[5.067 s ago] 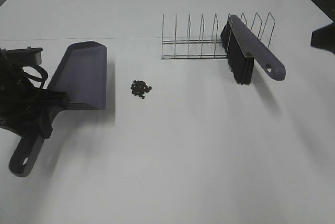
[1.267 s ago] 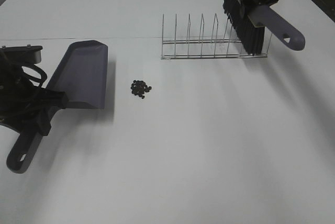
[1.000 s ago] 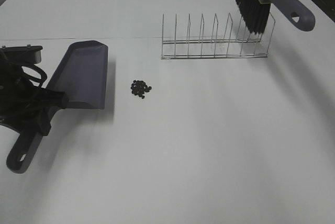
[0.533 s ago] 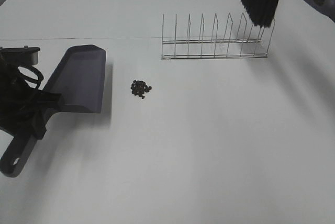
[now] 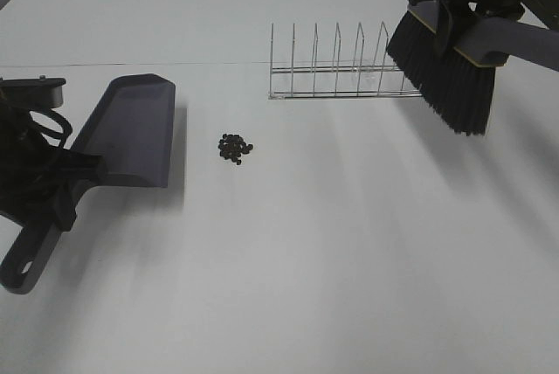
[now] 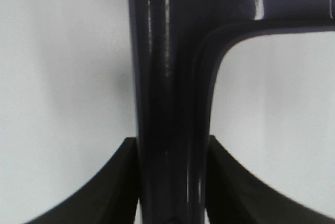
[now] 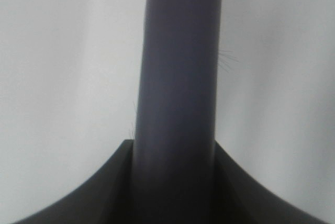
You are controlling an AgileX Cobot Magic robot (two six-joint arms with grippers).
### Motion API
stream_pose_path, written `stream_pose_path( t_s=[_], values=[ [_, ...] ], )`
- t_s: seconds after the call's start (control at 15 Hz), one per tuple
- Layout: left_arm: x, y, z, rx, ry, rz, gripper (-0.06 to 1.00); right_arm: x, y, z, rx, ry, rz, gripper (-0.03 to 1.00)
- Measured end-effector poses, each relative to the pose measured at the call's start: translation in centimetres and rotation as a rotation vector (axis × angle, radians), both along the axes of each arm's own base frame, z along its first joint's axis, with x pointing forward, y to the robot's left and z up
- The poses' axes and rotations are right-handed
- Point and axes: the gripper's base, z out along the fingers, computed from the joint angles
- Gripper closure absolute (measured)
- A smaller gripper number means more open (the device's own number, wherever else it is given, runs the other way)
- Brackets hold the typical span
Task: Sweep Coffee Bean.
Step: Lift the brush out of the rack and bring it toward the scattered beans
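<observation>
Lifted off the rack (image 5: 349,72), the brush (image 5: 445,81) now hangs below the right claw (image 7: 174,153), gripped; the left claw (image 6: 172,148) clamps the dustpan (image 5: 131,129) handle, with the coffee beans (image 5: 234,148) between both claws.

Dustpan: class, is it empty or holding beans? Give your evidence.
Empty. The dustpan has a bare tray; the coffee beans lie in one pile on the table, apart from it.

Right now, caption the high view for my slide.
Left pincer holds dustpan beside beans; right pincer holds brush by rack.
</observation>
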Motion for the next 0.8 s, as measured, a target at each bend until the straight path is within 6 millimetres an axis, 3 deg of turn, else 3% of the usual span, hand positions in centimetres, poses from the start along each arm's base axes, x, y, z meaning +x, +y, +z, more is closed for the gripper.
stream_pose_path(
  t_s=[0.27,0.4,0.6,0.8],
  values=[
    [-0.1,0.1,0.0,0.014,0.011,-0.007,0.6,-2.5,-0.3,-0.6,0.004,0.06,-0.002,0.66],
    [-0.9,-0.4,-0.4,0.055,0.043,-0.014,0.6,-2.7,-0.3,-0.7,0.006,0.052,-0.004,0.66],
    [-3.1,-2.8,-1.8,0.153,0.029,-0.046,0.6,-2.7,-0.3,-0.7,0.006,0.052,-0.004,0.66],
    [-2.8,-3.1,-1.8,0.183,-0.042,-0.015,0.6,-2.7,-0.3,-0.7,0.006,0.05,-0.004,0.66]
  ],
)
